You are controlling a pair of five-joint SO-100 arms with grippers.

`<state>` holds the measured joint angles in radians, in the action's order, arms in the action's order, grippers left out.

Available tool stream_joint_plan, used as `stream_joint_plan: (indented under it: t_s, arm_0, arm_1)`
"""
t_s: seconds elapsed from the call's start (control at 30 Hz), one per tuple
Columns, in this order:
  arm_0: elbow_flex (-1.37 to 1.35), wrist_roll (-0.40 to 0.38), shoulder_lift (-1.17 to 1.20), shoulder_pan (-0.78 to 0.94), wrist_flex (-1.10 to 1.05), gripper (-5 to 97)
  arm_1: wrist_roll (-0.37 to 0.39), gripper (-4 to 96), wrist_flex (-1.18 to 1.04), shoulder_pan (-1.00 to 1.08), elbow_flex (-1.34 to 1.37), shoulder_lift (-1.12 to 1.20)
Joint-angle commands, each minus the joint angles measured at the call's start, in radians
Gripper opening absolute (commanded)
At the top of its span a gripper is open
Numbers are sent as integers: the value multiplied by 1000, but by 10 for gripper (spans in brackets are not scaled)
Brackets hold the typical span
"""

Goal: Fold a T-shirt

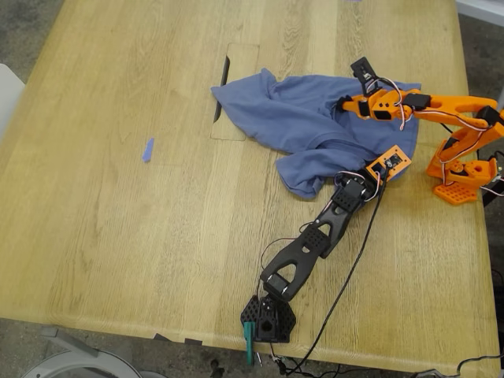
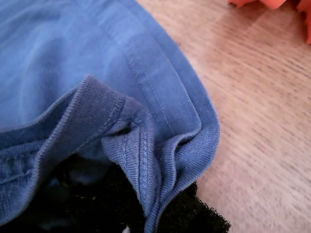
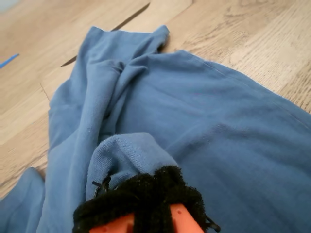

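Observation:
The slate-blue T-shirt (image 1: 299,118) lies crumpled on the wooden table, right of centre in the exterior view; its chest print is hidden. My first gripper (image 1: 391,163), on the black arm, is shut on the shirt's ribbed edge (image 2: 160,160) at the end nearest the orange arm's base. Black padding shows under the cloth in the first wrist view. My second gripper (image 1: 347,103), on the orange arm, is shut on a bunched fold (image 3: 126,155) at the shirt's far right part. Its black-padded fingers (image 3: 146,191) pinch the fold.
A tiny blue tape scrap (image 1: 147,150) lies on the table (image 1: 118,236) left of the shirt. A rectangular cut-out with a dark slot (image 1: 223,79) sits at the shirt's left end. The orange arm's base (image 1: 465,173) stands at the right edge, the black arm's base (image 1: 268,319) at the front edge, with cables.

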<state>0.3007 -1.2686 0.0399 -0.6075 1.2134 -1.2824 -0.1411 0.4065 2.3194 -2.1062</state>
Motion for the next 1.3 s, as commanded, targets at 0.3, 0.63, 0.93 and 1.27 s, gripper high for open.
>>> stream_joint_plan:
  t_s: [0.3, 0.63, 0.93, 1.27]
  arm_0:
    - [26, -21, 255, 173, 279, 1]
    - [26, -15, 479, 281, 471, 1]
    - [28, -12, 664, 328, 561, 1]
    - [28, -14, 804, 324, 615, 1]
  arm_1:
    - [-20, 0, -52, -31, -8, -235]
    - [-57, 0, -133, -51, -81, -322]
    - [-66, 0, -87, -58, -114, -373]
    - [-80, 0, -2, -64, -210, -376]
